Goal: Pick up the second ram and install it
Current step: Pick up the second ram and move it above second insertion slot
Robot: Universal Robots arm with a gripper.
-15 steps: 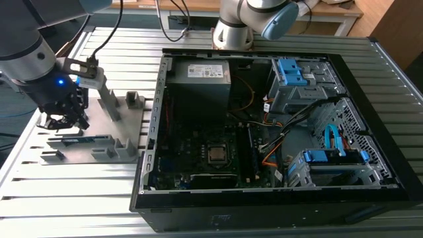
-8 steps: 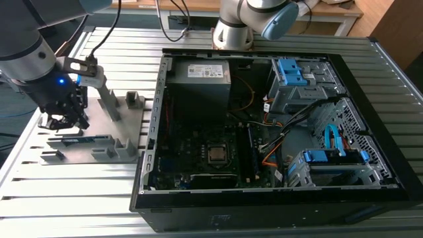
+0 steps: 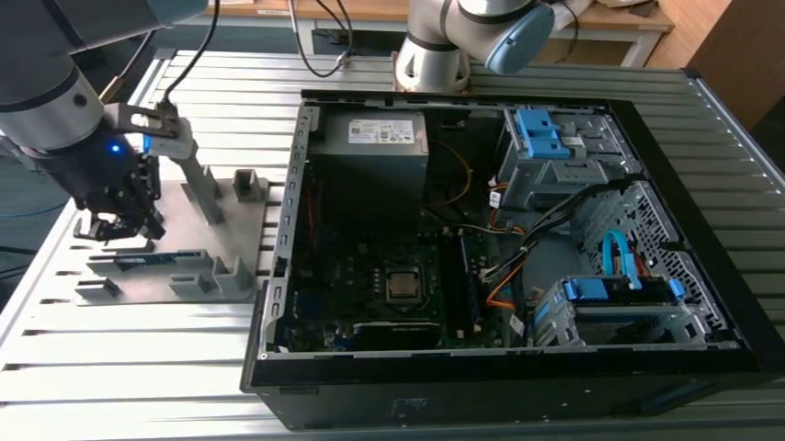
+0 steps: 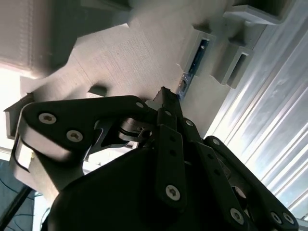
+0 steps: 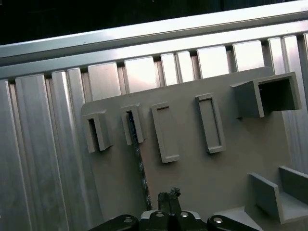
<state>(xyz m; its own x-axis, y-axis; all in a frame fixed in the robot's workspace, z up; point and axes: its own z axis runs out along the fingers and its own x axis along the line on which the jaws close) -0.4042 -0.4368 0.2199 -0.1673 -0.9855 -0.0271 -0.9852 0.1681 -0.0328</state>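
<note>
In the first wrist view the gripper (image 5: 169, 195) hangs just above the grey holder plate (image 5: 207, 178), its jaws pinched together on nothing. Just beyond its tips the second ram (image 5: 137, 156) stands on edge in its slot, at the exterior view's left. Descending with the jaws closed, or off the thin edge, would likely strike or tilt the stick. Farther off sits the open computer case (image 3: 687, 230).
</note>
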